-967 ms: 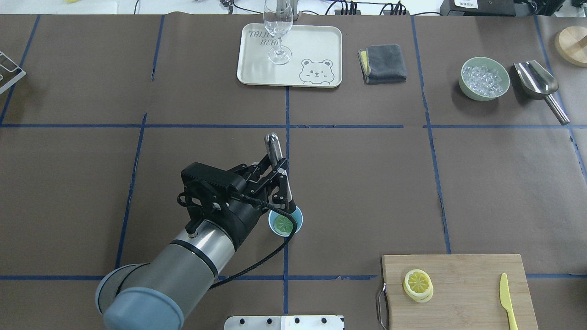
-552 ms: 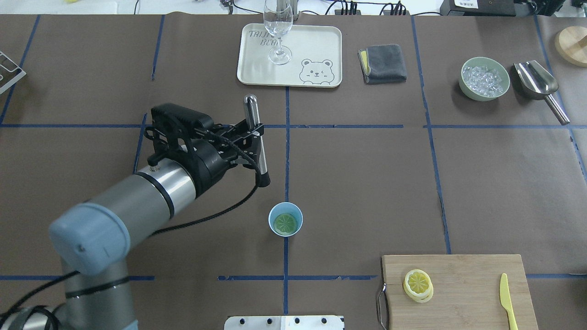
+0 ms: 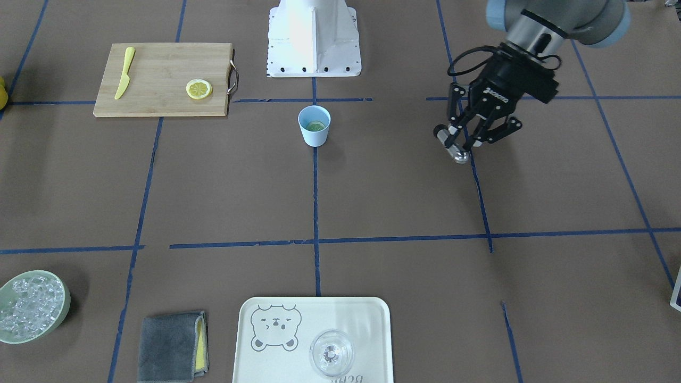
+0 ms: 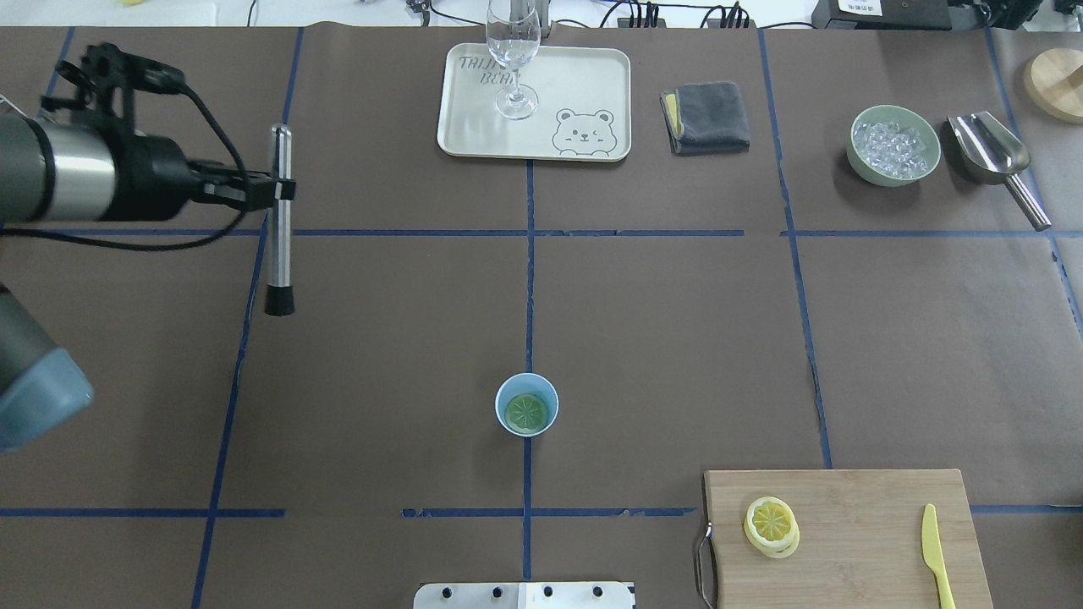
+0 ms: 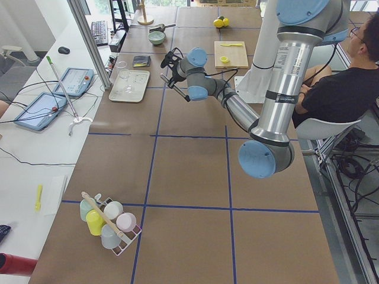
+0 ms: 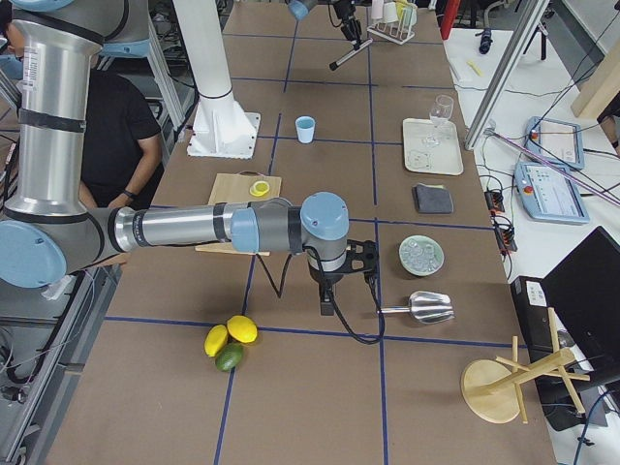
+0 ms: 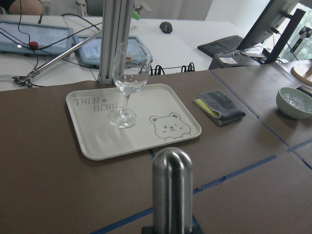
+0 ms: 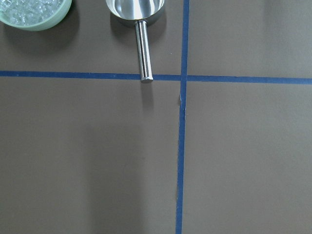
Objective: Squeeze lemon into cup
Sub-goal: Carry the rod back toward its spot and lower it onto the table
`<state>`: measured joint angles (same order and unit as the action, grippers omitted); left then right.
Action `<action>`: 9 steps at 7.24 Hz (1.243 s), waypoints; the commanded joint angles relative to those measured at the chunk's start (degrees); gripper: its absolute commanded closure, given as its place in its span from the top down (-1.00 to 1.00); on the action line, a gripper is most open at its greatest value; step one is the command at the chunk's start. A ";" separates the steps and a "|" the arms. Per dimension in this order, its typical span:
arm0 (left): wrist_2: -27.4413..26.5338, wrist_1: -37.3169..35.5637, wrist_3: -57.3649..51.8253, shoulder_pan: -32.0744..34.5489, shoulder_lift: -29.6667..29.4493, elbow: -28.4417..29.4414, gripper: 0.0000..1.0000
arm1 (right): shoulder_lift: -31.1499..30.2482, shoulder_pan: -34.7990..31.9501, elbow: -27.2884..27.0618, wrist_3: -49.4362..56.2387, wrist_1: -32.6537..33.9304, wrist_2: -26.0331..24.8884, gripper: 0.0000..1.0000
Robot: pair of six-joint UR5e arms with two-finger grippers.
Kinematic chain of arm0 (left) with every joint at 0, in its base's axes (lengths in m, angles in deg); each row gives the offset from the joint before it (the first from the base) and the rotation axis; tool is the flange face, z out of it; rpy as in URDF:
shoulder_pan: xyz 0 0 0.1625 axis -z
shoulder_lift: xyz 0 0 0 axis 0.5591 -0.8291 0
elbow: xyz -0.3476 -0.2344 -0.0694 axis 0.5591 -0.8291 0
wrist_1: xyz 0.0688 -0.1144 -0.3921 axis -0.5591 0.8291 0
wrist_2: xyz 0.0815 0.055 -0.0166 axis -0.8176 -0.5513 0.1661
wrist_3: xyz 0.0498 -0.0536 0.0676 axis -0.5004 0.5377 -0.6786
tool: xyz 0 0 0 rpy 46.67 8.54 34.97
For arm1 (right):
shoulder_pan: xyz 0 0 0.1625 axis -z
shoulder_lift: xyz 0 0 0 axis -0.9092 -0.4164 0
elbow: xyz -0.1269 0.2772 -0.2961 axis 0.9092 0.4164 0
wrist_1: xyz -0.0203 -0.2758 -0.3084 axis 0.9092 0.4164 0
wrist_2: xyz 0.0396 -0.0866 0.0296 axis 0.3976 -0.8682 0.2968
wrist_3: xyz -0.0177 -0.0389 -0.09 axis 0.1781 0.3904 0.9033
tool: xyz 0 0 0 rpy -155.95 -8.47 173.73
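The light-blue cup (image 4: 526, 404) stands near the table's middle, with a lemon slice (image 4: 525, 412) lying flat inside it; both also show in the front-facing view, cup (image 3: 314, 126) and slice (image 3: 316, 126). A second lemon slice (image 4: 771, 524) lies on the cutting board (image 4: 854, 507). My left gripper (image 4: 279, 191) is far left of the cup, raised, shut on a steel muddler (image 4: 277, 245) with a black tip; its rounded top shows at the bottom centre of the left wrist view (image 7: 171, 190). My right gripper (image 6: 328, 295) shows only in the exterior right view, open.
A cream tray (image 4: 592, 85) with a wine glass (image 4: 513, 51) stands at the back. A grey cloth (image 4: 706, 117), a green bowl of ice (image 4: 894, 144) and a steel scoop (image 4: 990, 152) lie back right. A yellow knife (image 4: 936, 554) lies on the board.
My left arm has swung from right above the cup to the far left and back, carrying the muddler. The lemon slice stays in the cup.
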<state>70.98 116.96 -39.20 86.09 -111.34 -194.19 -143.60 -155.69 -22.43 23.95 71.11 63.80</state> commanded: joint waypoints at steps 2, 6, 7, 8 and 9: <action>9.55 -23.20 -7.08 10.74 0.08 -0.70 -1.00 | 0.72 0.47 2.69 1.59 -0.07 -2.51 1.00; 9.64 -49.97 -20.73 11.62 -0.98 2.70 -1.00 | 0.99 1.96 7.27 0.72 -5.60 -1.89 1.00; 9.72 -50.01 -20.93 11.62 -0.37 7.51 -1.00 | 0.99 1.97 7.89 0.98 -6.04 -1.89 1.00; 9.90 -49.75 -22.41 11.53 -0.28 12.26 -1.00 | 0.90 1.97 7.89 0.81 -6.48 -1.72 1.00; 10.07 -49.14 -22.77 11.45 -0.27 15.52 -1.00 | 0.90 1.97 7.80 0.81 -6.57 -1.54 1.00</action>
<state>80.86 67.57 -61.06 97.63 -111.72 -183.23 -142.66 -153.73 -14.70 24.80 64.89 62.05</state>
